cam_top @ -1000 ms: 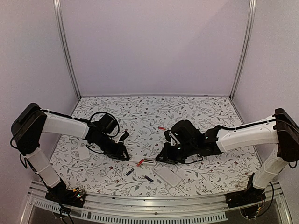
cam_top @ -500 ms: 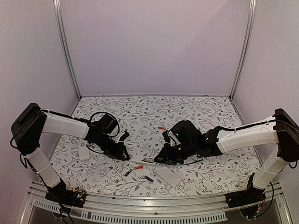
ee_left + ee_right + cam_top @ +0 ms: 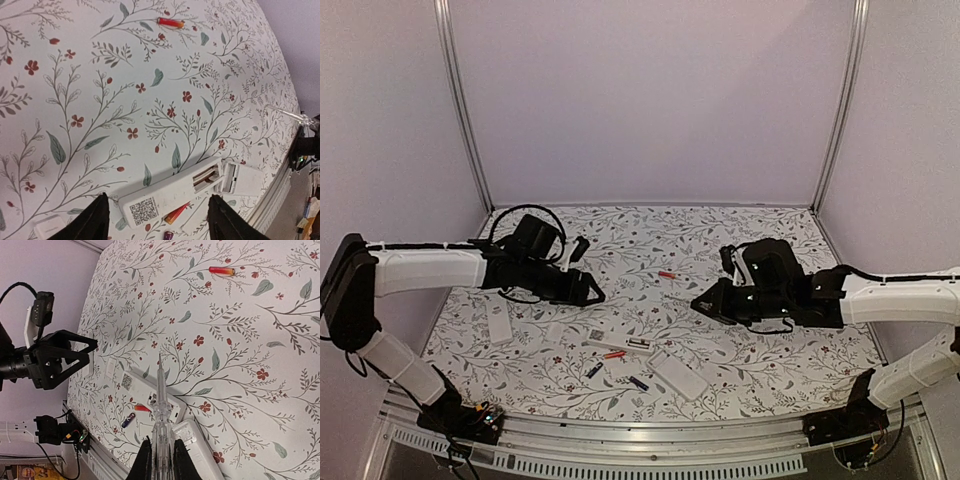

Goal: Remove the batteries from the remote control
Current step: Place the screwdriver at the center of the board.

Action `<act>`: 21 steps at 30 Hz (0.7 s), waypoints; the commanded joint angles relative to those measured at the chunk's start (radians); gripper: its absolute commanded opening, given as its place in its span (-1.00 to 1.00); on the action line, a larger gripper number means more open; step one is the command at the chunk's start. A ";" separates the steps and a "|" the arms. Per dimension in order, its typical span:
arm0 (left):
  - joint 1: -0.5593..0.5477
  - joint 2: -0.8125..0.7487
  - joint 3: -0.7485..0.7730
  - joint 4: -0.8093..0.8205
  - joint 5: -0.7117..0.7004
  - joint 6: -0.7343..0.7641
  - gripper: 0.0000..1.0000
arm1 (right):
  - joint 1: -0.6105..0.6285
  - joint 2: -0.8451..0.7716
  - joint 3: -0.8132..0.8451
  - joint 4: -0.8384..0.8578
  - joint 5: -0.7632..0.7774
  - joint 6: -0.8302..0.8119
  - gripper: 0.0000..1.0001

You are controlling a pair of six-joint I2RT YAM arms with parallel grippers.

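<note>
Dark batteries (image 3: 638,382): two lie loose on the counter (image 3: 770,240), nearest the arm bases and out of the remote.
Red battery (image 3: 615,354): also loose, just beside the remote control's near edge.
Remote control (image 3: 620,343): white, back side up, cover off, with the bay open at its right end. A second white remote (image 3: 680,376) lies near it.
Left gripper (image 3: 592,294): fingers apart and empty, hovering above and to the left of the remote control.
Right gripper (image 3: 702,303): clamped on a clear stick tool (image 3: 161,405), apart from the bay.
Far red battery (image 3: 667,274): alone, beyond both grippers.
Step, judged: lifting both grippers away from the remote control, with the near red battery out.
Left wrist view only: a brownish shape (image 3: 204,176) sits inside the bay, possibly a last cell; it cannot be told for certain.
Right wrist view only: the tool's point is aimed toward the remote control, and the left gripper's spread fingers show.
</note>
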 commanded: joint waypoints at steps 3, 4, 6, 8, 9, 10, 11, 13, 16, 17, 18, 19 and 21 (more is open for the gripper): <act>0.122 -0.078 0.046 0.081 -0.057 -0.039 0.34 | -0.080 -0.011 -0.127 0.174 0.068 -0.043 -1.00; 0.149 -0.094 0.034 0.104 -0.057 -0.060 0.34 | -0.086 0.001 -0.137 0.193 0.066 -0.045 -1.00; 0.199 -0.139 -0.010 0.162 -0.059 -0.107 0.34 | -0.090 0.028 -0.136 0.210 0.065 -0.054 -1.00; 0.248 -0.180 -0.045 0.214 -0.062 -0.143 0.36 | -0.089 0.057 -0.136 0.227 0.065 -0.066 -1.00; 0.264 -0.192 -0.056 0.220 -0.062 -0.147 0.37 | -0.090 0.069 -0.139 0.237 0.065 -0.071 -1.00; 0.280 -0.199 -0.057 0.214 -0.059 -0.144 0.36 | -0.090 0.076 -0.142 0.244 0.066 -0.074 -1.00; 0.293 -0.200 -0.053 0.192 -0.061 -0.137 0.36 | -0.090 0.086 -0.146 0.247 0.070 -0.072 -1.00; 0.302 -0.203 -0.038 0.141 -0.086 -0.122 0.36 | -0.094 0.103 -0.157 0.252 0.069 -0.062 -1.00; 0.310 -0.223 -0.053 0.125 -0.110 -0.119 0.36 | -0.096 0.124 -0.178 0.277 0.064 -0.046 -0.96; 0.315 -0.233 -0.065 0.131 -0.110 -0.123 0.37 | -0.096 0.132 -0.185 0.285 0.065 -0.041 -0.93; 0.321 -0.240 -0.073 0.133 -0.109 -0.128 0.37 | -0.096 0.137 -0.191 0.290 0.065 -0.037 -0.90; 0.328 -0.243 -0.081 0.134 -0.110 -0.130 0.37 | -0.096 0.141 -0.197 0.295 0.065 -0.031 -0.86; 0.341 -0.247 -0.096 0.125 -0.119 -0.135 0.36 | -0.096 0.148 -0.206 0.300 0.065 -0.024 -0.79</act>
